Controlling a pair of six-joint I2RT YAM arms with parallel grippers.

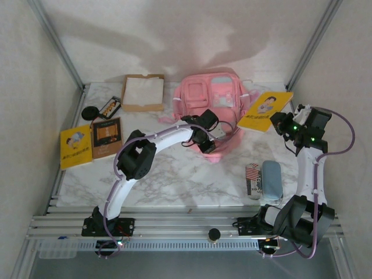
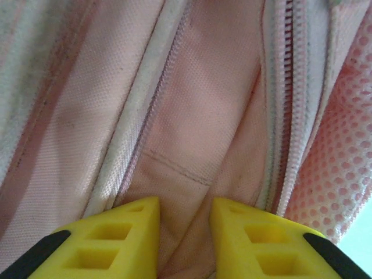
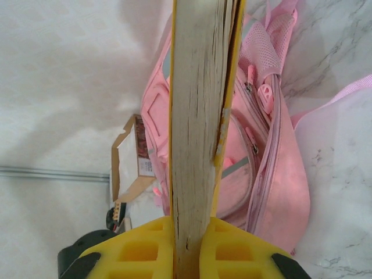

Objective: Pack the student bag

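White arms (image 1: 168, 138) carry black joints (image 1: 136, 160), purple cables (image 1: 350, 135) and yellow pincer fingers (image 2: 116, 235).

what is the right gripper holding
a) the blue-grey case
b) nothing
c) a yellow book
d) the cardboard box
c: the right gripper is shut on the yellow book, which the right wrist view shows edge-on, clamped in its jaws.

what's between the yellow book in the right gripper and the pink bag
Nothing visible does. The right gripper holds the yellow book edge-on beside the student bag. The left gripper is at the bag's near edge, jaws a little apart against its fabric.
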